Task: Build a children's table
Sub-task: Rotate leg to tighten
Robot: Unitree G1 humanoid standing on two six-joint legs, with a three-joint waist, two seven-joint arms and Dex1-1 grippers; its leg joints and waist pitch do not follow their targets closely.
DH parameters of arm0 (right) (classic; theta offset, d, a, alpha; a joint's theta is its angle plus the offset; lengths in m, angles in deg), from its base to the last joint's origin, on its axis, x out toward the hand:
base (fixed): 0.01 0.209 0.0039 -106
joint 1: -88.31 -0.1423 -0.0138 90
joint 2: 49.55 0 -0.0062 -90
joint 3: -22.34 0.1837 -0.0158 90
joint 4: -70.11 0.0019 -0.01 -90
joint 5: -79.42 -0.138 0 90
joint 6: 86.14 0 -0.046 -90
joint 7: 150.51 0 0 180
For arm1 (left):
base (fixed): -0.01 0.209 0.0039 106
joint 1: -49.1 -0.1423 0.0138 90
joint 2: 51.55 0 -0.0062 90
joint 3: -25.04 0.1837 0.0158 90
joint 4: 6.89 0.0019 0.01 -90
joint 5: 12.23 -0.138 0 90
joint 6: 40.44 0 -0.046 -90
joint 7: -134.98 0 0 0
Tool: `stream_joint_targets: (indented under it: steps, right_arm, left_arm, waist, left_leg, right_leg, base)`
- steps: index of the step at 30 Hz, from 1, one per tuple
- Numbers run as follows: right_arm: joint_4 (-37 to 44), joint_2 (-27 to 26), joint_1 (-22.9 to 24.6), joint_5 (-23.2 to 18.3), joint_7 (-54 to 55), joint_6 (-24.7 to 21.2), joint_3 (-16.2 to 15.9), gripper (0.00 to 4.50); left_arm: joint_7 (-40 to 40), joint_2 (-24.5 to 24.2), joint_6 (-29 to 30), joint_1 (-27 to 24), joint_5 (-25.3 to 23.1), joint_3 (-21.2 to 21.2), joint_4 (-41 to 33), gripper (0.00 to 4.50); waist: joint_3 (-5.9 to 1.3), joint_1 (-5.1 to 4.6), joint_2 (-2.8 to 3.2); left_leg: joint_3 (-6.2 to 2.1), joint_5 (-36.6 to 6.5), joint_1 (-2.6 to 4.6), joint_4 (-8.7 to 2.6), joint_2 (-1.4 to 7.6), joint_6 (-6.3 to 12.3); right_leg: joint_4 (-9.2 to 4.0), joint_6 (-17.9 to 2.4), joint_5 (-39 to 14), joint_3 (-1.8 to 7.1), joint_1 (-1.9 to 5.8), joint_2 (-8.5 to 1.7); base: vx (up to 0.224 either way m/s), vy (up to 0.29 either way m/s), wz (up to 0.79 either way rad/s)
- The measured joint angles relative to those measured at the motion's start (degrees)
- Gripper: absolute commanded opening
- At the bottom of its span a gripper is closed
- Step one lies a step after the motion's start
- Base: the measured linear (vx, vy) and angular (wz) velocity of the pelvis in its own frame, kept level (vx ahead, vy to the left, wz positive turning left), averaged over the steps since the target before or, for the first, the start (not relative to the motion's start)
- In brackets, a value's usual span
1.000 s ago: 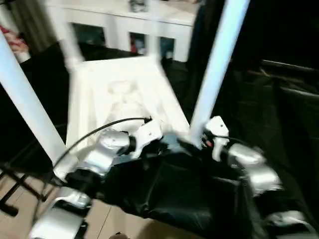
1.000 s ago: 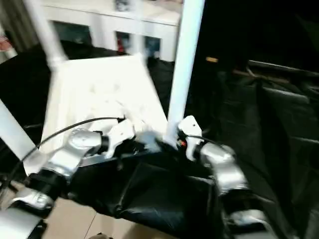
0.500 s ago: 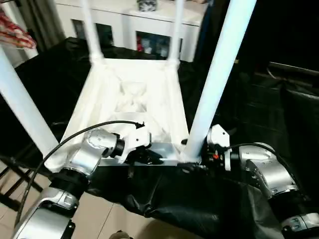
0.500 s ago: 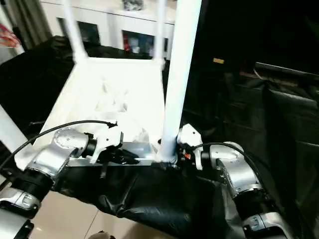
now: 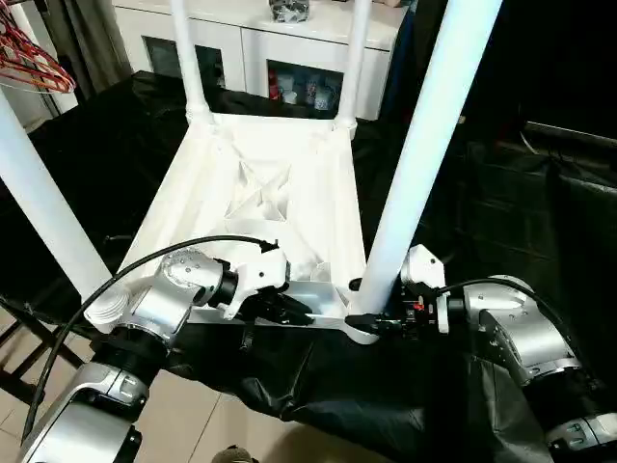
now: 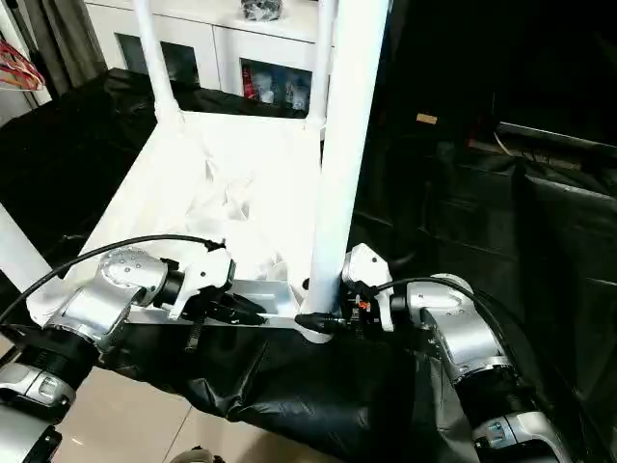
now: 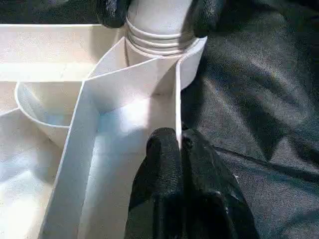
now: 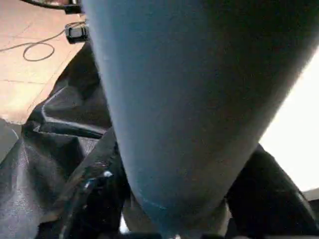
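Seating the last leg (image 5: 424, 145): right gripper (image 5: 371, 323) clamps its base, left gripper (image 7: 179, 144) pinches the tabletop rim (image 7: 177, 99). Next, twist it tight.

The table top (image 5: 260, 207) is white plastic, smooth with a slight sheen, and the thin ribs on its underside catch the light. The legs (image 5: 429, 145) are the same white plastic, smooth and a bit glossy, with ridged rings at the base where one meets its socket (image 7: 162, 37). Under it all is a black cloth (image 5: 337, 386), matt-ish, crinkled and creased, kind of like thin tarp. The robot's forearms (image 5: 511, 333) are brushed silver metal with white plastic covers, the fingers (image 7: 164, 164) look like matt black rubber. Floor (image 5: 207, 434) is smooth pale tile. Cabinet (image 5: 251, 43) behind is glossy white with glass doors.
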Motion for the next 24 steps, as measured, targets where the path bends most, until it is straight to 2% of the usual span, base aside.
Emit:
stream_joint_targets:
  steps: [5,8,11,15,18,24]
  right_arm:
    - [0.6,-0.2,0.4,-0.4,0.4,0.1,0.3,2.06]
    - [1.2,-1.8,2.2,-0.5,3.9,0.0,2.4,1.98]
    - [0.2,-3.5,2.8,-0.2,9.6,-0.5,4.1,1.96]
    - [-3.5,-8.5,2.4,1.0,23.1,-0.9,8.3,1.95]
    - [-5.7,-11.6,1.2,2.5,32.2,-1.6,10.2,1.94]
    - [-10.1,-16.5,-3.2,4.2,45.2,-4.1,13.0,1.94]
  left_arm:
    - [0.4,0.1,0.0,0.0,0.0,0.0,0.1,0.00]
    - [3.4,1.4,0.2,-0.1,-0.4,-0.1,0.5,0.00]
    - [7.9,3.0,1.2,-0.1,-1.9,-0.4,0.7,0.00]
    - [17.3,7.7,3.8,0.7,-4.5,-1.2,3.0,0.00]
    - [23.4,10.8,6.1,1.4,-5.8,-1.3,4.2,0.00]
    - [31.4,14.4,8.5,3.1,-7.1,-1.5,6.6,0.00]
  waist:
    - [-0.01,0.06,0.00]
    - [-0.01,0.13,0.00]
    - [-0.04,-0.20,-0.03]
    - [-0.06,-0.89,-0.03]
    - [-0.14,-2.01,0.13]
    - [-0.17,-3.34,0.25]
  left_leg:
    - [0.00,0.0,0.02,0.01,0.00,0.00]
    - [0.00,0.0,0.15,0.06,0.01,0.01]
    - [0.00,0.0,0.42,0.12,0.00,0.01]
    - [-0.04,0.0,1.08,0.07,-0.05,0.01]
    - [-0.15,0.0,1.47,-0.18,-0.06,0.01]
    - [-0.22,0.0,1.48,-0.41,-0.35,0.02]
  right_leg:
    - [0.01,0.0,0.0,0.00,0.02,0.00]
    - [0.02,0.0,0.0,0.03,0.21,0.00]
    - [0.01,0.3,-0.2,0.06,0.45,-0.02]
    - [-0.20,0.4,-0.2,0.00,0.92,-0.06]
    - [-0.90,0.4,-0.2,-0.26,1.33,-0.07]
    - [-2.00,0.4,-0.2,-0.42,1.42,-0.33]
  base:
    - [0.000,0.000,0.00]
    - [0.000,0.000,0.00]
    - [0.000,0.000,0.00]
    - [0.000,0.000,0.00]
    - [0.000,0.000,0.00]
    - [0.000,0.000,0.00]
